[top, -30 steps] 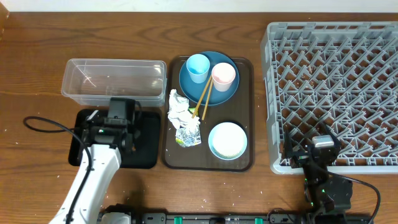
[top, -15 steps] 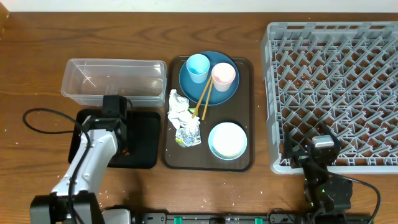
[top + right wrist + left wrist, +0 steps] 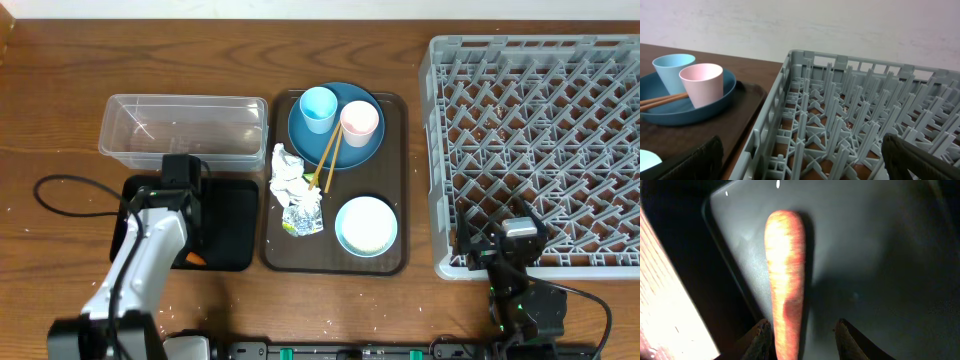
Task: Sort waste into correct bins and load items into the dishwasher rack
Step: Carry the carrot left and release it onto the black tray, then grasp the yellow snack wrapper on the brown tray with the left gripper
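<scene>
While the tapered carrot piece point(image 3: 785, 275) lies on the glossy black tray point(image 3: 880, 255), the left gripper's point(image 3: 801, 332) jaws straddle it, parted; the right gripper's point(image 3: 800, 167) gape by the pegged rack point(image 3: 850, 110).

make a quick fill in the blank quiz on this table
1. The ____ lies in the black tray.
2. The blue cup and pink cup stand on the ____.
3. The tub is ____.

Missing words: carrot; plate; empty.
</scene>
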Robot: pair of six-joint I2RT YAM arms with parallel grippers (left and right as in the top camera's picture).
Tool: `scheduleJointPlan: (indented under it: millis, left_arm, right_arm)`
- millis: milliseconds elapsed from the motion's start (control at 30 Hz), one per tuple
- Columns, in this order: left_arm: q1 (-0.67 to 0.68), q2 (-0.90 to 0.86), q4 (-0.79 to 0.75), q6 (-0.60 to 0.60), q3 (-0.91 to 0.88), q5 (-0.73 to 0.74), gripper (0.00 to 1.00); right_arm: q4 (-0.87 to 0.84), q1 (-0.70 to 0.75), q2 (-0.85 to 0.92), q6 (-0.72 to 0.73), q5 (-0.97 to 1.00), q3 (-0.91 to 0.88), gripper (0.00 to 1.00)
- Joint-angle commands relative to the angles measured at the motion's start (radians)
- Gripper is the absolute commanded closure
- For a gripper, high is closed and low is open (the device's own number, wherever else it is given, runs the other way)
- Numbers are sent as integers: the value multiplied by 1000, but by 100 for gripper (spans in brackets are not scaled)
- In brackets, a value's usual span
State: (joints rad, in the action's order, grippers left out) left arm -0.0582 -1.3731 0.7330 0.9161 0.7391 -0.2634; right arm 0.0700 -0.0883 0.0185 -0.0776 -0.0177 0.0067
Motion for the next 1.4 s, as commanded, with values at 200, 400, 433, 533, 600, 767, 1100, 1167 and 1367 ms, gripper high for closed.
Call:
scheduleJointPlan:
  millis: [200,400,433,533,600,767,1100,1167,1367]
  left_arm:
    - [-2,276,7,-335,66,355,55]
    - [-1,402,51,-348,66,556,55]
    - [-1,409,63,-348,66,580,55]
    - [6,404,89,-348,65,604,56]
    - [30,394,97,-348,64,603,56]
    - [143,360,72,-348,63,603,56]
    - [380,193,-33,-328,63,472,56]
    - [412,138,-72,-328,63,472,56]
    - [475,-21,-203,-328,63,472,56]
  right_arm:
    - [5,3,-1,-2,7,-1,1]
    - [5,3,-1,-2,7,-1,1]
    - [5,3,-1,-2,7,-1,1]
    - [5,3,-1,-2,7,-1,1]
    - [4,3,-1,-2,7,-1,1]
    - [5,3,-1,-2,7,-1,1]
    - [5,3,-1,-2,7,-1,1]
    - [5,3,-1,-2,7,-1,1]
    - [5,3,-1,-2,7,-1,1]
